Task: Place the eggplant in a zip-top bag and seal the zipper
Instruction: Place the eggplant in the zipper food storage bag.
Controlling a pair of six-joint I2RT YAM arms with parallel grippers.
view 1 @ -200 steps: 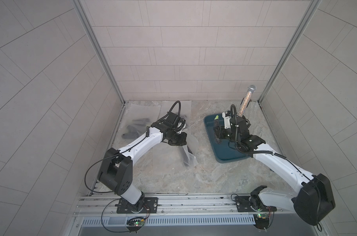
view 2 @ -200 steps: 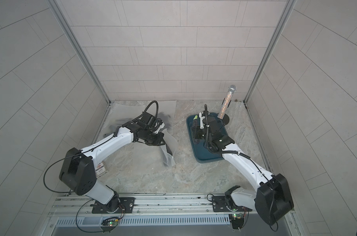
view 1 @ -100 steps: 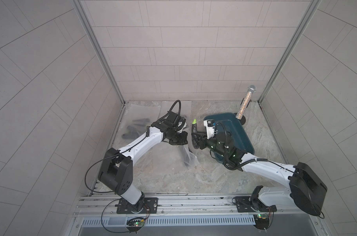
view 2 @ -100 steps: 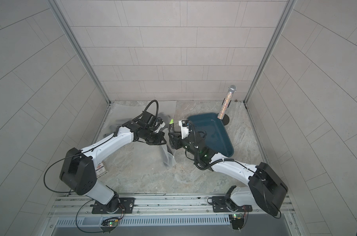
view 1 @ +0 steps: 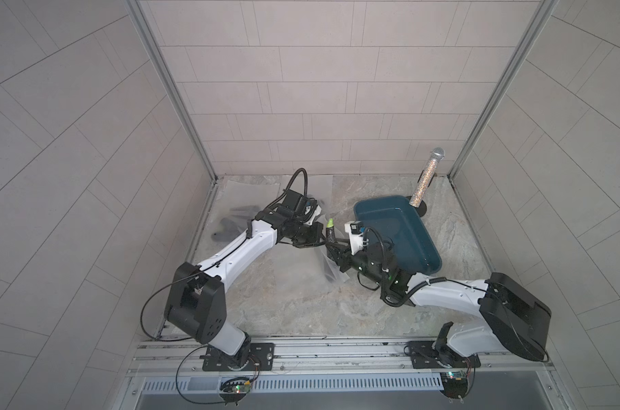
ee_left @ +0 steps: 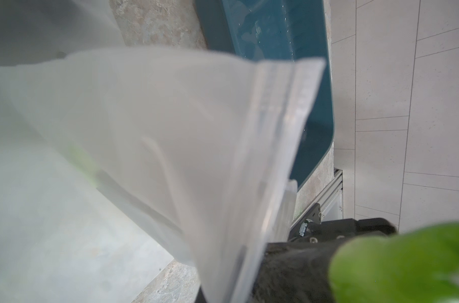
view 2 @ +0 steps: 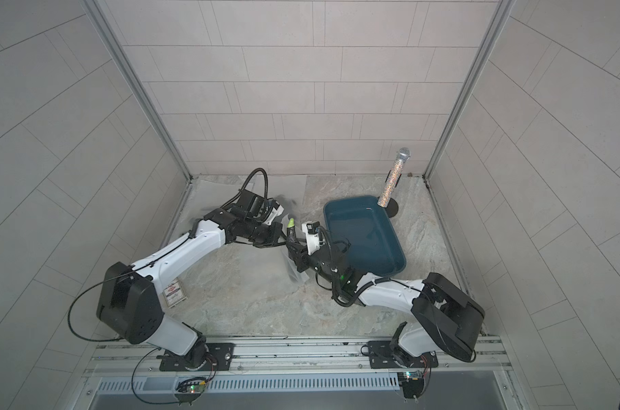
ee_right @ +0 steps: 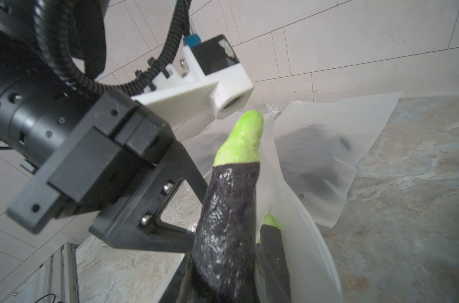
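Observation:
The eggplant point(view 1: 330, 232) point(view 2: 291, 232) is dark purple with a bright green stem that points up. My right gripper point(view 1: 335, 248) point(view 2: 296, 250) is shut on its lower part. In the right wrist view the eggplant point(ee_right: 231, 210) stands right against the open rim of the clear zip-top bag point(ee_right: 309, 236). I cannot tell whether its lower end is inside. My left gripper point(view 1: 319, 238) point(view 2: 278, 239) is shut on the bag's top edge. The bag point(view 1: 328, 271) point(view 2: 296, 271) hangs down from it to the table. The left wrist view shows the bag's zipper strip point(ee_left: 275, 131) and the blurred green stem point(ee_left: 407, 262).
A dark teal tray point(view 1: 432, 248) point(view 2: 399, 248) sits just behind my right arm. A glittery microphone point(view 1: 427, 177) point(view 2: 395, 177) stands upright at the back right. More clear bags with dark contents point(view 1: 237, 220) lie at the back left. A small card point(view 2: 175, 293) lies by the left arm.
My right arm has swung left from the tray with the eggplant, brought it up to the hanging bag and sunk a little. The left arm has shifted slightly left and back.

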